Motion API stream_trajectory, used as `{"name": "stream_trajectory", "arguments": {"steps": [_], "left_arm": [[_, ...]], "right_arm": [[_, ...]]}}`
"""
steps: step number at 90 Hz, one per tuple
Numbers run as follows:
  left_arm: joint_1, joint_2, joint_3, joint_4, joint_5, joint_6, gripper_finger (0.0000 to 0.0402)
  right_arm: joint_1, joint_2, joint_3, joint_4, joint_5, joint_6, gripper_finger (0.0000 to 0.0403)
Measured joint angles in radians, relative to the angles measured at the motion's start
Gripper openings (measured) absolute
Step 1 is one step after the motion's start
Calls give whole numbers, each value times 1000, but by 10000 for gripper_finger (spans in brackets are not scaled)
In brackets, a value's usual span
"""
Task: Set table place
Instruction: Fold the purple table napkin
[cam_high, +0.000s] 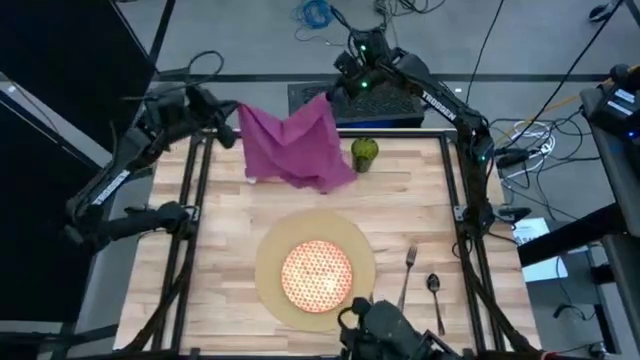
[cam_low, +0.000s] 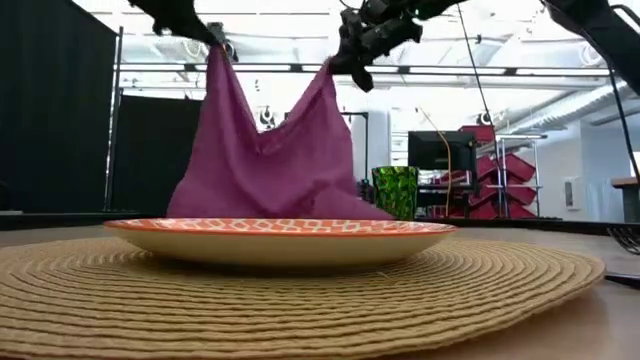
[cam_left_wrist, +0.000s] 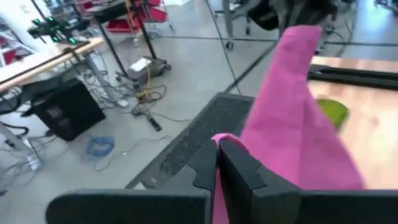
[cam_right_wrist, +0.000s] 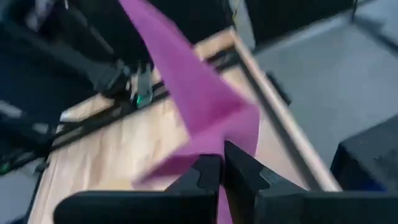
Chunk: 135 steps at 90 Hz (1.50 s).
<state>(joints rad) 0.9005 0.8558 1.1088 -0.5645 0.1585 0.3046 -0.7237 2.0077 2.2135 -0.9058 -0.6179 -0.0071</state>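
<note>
Napkin (cam_high: 295, 148): stretched left-right above table (cam_high: 230, 240) | left gripper (cam_high: 234, 118): jaws clamped on one corner | right gripper (cam_high: 330, 92): jaws clamped on the opposite corner

table (cam_high: 220, 250): pale wood, black frame | mat (cam_high: 268, 275): near edge, middle | fork (cam_high: 408, 268), spoon (cam_high: 434, 290): near right corner | green cup (cam_high: 364, 153): far edge

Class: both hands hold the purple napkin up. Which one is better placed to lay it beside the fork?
Probably the right hand: the fork lies on its side. The left hand grips the napkin's left corner.
</note>
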Motion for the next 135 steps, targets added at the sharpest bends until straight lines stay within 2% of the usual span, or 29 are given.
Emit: {"name": "stream_trajectory", "arguments": {"steps": [11,24,34,65,72,80,87,94,104,113,121,129,135], "left_arm": [[-9,-76,0,-126,-5,-19,0],[-56,-183,-3,-282,44,-75,0],[-108,-264,-46,-339,48,-149,0],[-276,-517,-265,-345,111,-395,0],[-297,-566,-277,-346,136,-428,0],[-301,-600,-276,-368,147,-431,0],[-301,-601,-279,-399,150,-417,0],[-301,-575,-285,-346,153,-391,0],[-301,-441,-334,-212,162,-355,0],[-328,-314,-381,-49,236,-352,0],[-422,-241,-401,-10,244,-361,0],[-569,-201,-418,30,167,-416,0],[-712,-187,-442,88,70,-505,0]], "right_arm": [[37,-34,0,-120,56,-45,0],[105,-98,0,-255,132,-63,0],[175,-129,0,-315,197,-43,0],[410,-171,-2,-418,372,71,0],[456,-178,-42,-413,384,105,0],[497,-194,-146,-347,375,160,0],[522,-221,-260,-246,335,215,0],[536,-262,-365,-155,323,264,0],[543,-349,-492,-71,359,321,0],[555,-467,-601,24,406,365,0],[579,-575,-709,109,452,411,0],[611,-658,-826,201,489,452,0],[634,-703,-908,273,510,479,0]]}}
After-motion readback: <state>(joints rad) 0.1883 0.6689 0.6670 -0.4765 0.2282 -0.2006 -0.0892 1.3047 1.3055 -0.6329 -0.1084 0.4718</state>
